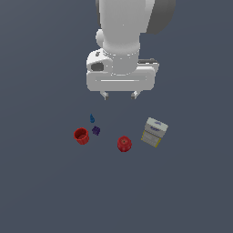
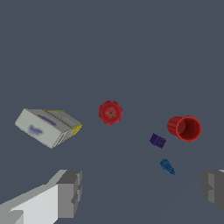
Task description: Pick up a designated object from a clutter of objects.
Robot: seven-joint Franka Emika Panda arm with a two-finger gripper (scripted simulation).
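Note:
The designated object is a tiny slim bright-blue item (image 1: 92, 119) (image 2: 167, 166) lying on the dark floor, just beyond the small purple block (image 1: 96, 130) (image 2: 157, 141). A red cup (image 1: 81, 135) (image 2: 185, 128) stands on the exterior view's left of the block. A red round knobbly item (image 1: 124, 144) (image 2: 110, 112) and a white-yellow box (image 1: 154, 132) (image 2: 48, 125) lie further to the exterior view's right. My gripper (image 1: 120, 96) (image 2: 140, 192) hangs open above the clutter, holding nothing, with the blue item between its fingers in the wrist view.
Nothing but the flat dark grey floor (image 1: 191, 191) surrounds the clutter. The arm's white body (image 1: 122, 41) fills the upper middle of the exterior view.

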